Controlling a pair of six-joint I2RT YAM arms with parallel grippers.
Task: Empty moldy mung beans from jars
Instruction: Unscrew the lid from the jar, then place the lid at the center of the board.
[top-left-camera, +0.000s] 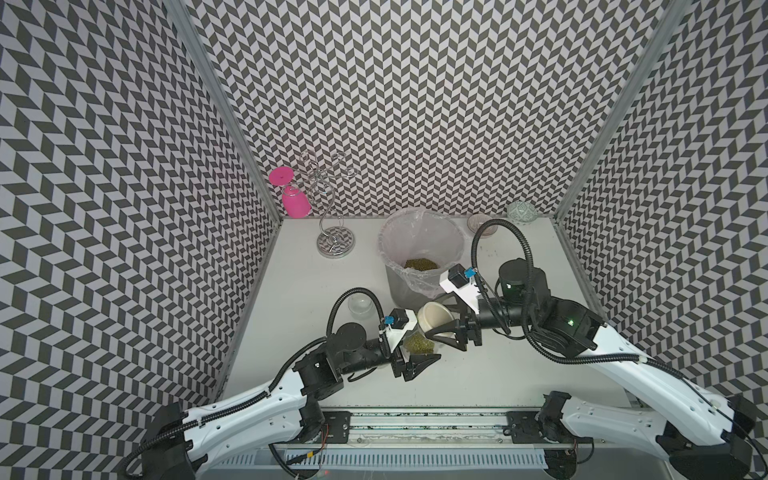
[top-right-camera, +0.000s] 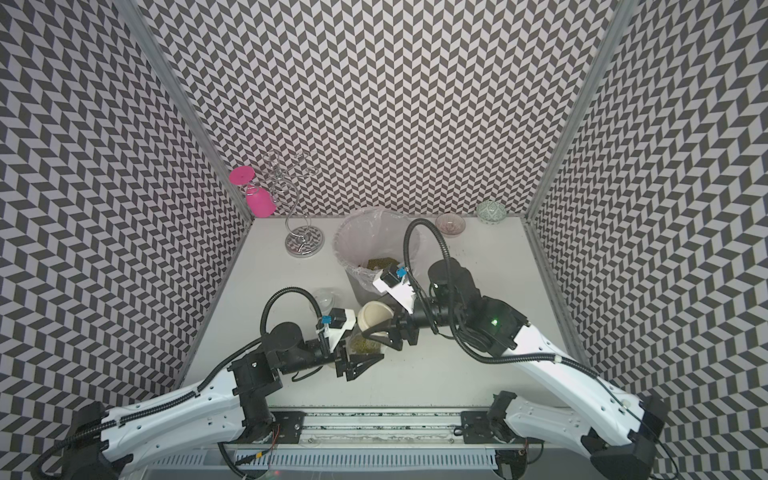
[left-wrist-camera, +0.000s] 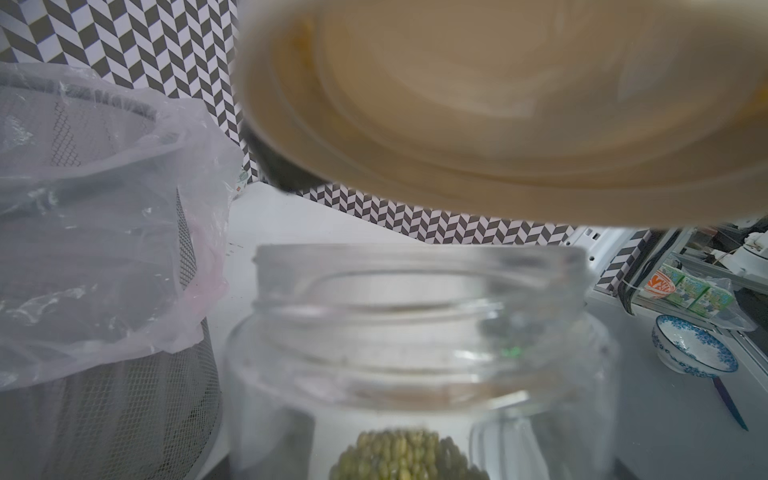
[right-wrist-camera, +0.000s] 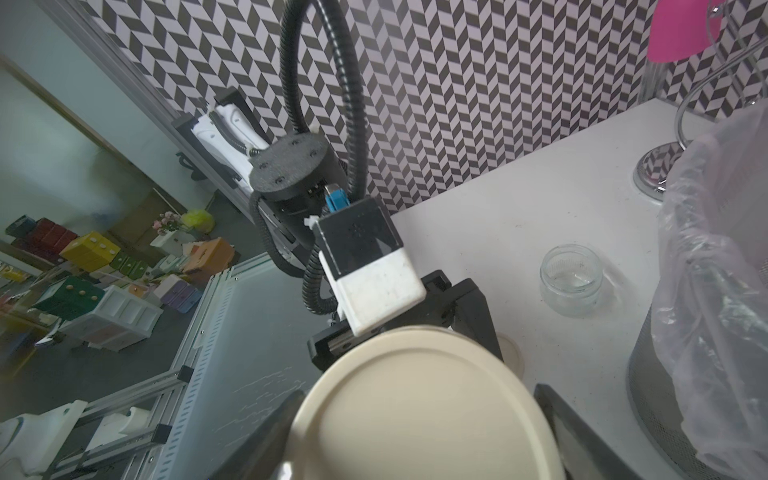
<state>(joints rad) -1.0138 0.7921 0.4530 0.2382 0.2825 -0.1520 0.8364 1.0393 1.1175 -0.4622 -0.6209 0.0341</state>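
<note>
Beside the bin (top-left-camera: 401, 286), left gripper (top-left-camera: 417, 350) clamps the jar (left-wrist-camera: 419, 332) steady; right gripper (top-left-camera: 437, 323) holds its lid (right-wrist-camera: 419, 407) clear for pouring.

Black-and-white chevron-patterned walls (top-left-camera: 415, 104) close the workspace on three sides, joined at the back corners by aluminium posts (top-left-camera: 220, 104). They stand around a plain white tabletop (top-left-camera: 478, 382) that is evenly lit, with only soft shadows. A metal rail (top-left-camera: 415, 419) runs along the table's near edge in both top views, and beyond the enclosure the right wrist view shows a pale wall (right-wrist-camera: 62, 124), a dark floor (right-wrist-camera: 62, 365) and stacks of small coloured drawer boxes (right-wrist-camera: 89, 251) standing on it.
</note>
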